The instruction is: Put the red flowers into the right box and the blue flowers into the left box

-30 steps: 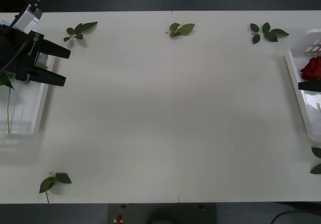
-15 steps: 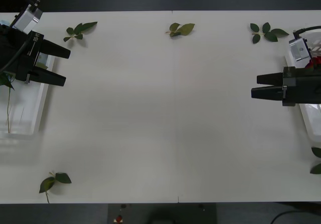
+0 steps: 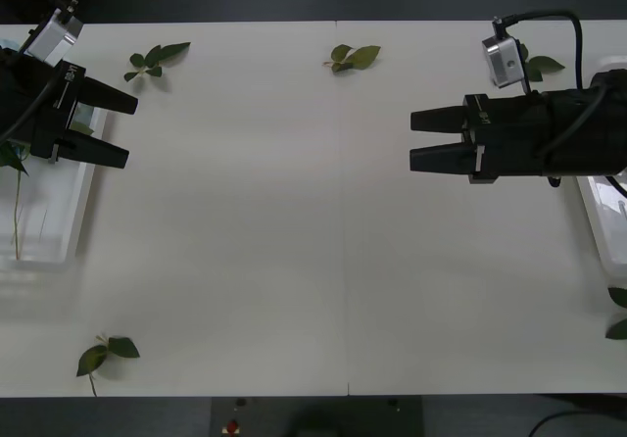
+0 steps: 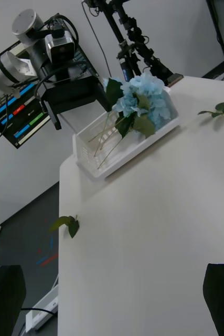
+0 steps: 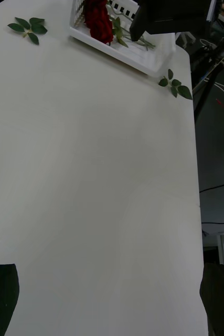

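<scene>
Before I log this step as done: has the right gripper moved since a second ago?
Yes. The right gripper has come away from the right box toward the table's middle, nearer the top-centre leaf sprig. It is empty.

1. Left gripper point(image 3: 129, 129) sits at the table's far left edge, black fingers spread wide, pointing inward, empty.
2. Right gripper point(image 3: 412, 140) reaches in from the right, fingers parted, nothing held.

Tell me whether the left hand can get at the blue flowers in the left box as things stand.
Probably yes. The left hand, fingers open and empty, hovers right at the shallow white plastic left box, and the pale blue fluffy flowers lie on top, uncovered.
</scene>
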